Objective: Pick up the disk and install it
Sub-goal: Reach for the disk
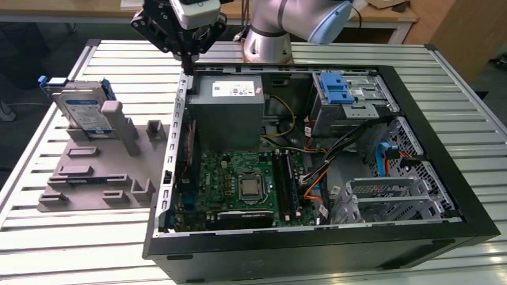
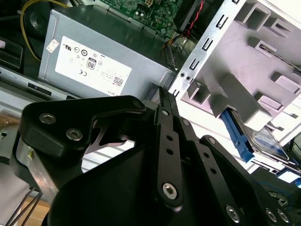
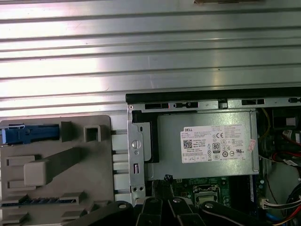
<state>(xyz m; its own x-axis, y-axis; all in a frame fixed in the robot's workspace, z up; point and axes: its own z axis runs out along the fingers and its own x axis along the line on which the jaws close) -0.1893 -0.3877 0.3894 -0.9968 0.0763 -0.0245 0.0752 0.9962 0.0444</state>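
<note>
Hovering above the far rim of the open black computer case [image 1: 443, 148], just over the grey metal power-supply box with a white sticker [image 1: 225, 110], the black linkage gripper [image 1: 187, 63] has its fingers pressed together and carries nothing. By my reading the task is at its very start. The flat silver disk with a white-and-blue label in a blue plastic bracket [image 1: 83, 110] stands upright in a slot of the grey plastic holder [image 1: 95, 172] on the exterior view's left, well apart from the gripper, so neither pickup nor installation is done. Inside the case, the silver drive bay with a blue latch [image 1: 342, 89] sits at the far right. Everything rests on a ribbed aluminium table [image 1: 79, 249]; wooden furniture [image 1: 443, 24] stands beyond its far edge.
</note>
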